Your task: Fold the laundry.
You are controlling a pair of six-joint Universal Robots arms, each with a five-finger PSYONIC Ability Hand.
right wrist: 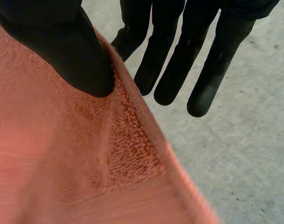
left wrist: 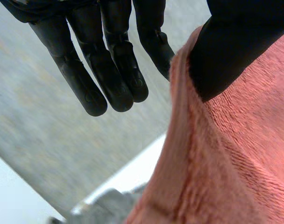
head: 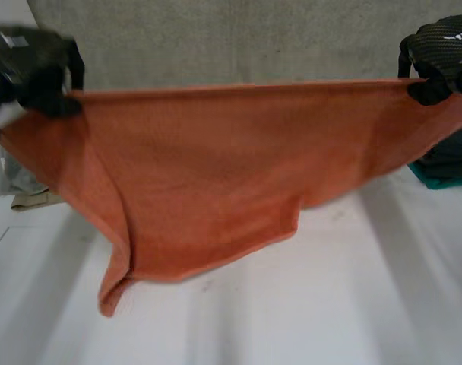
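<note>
Pinching orange towel (head: 216, 175) corners, left hand (head: 37, 72), right hand (head: 444, 53); clothes (head: 22, 194) behind half hidden

Table, grey surface and side cloths

The white table (head: 292, 319) carries a few faint dark marks. Beyond its far edge there is a rough grey surface (head: 216, 38), speckled where the right wrist view shows it close. At the left side of the table lies a grey cloth (head: 18, 179), and a beige cloth (head: 33, 201) touches it. At the right side a dark bundle (head: 453, 156) sits against something teal (head: 436, 181).
</note>
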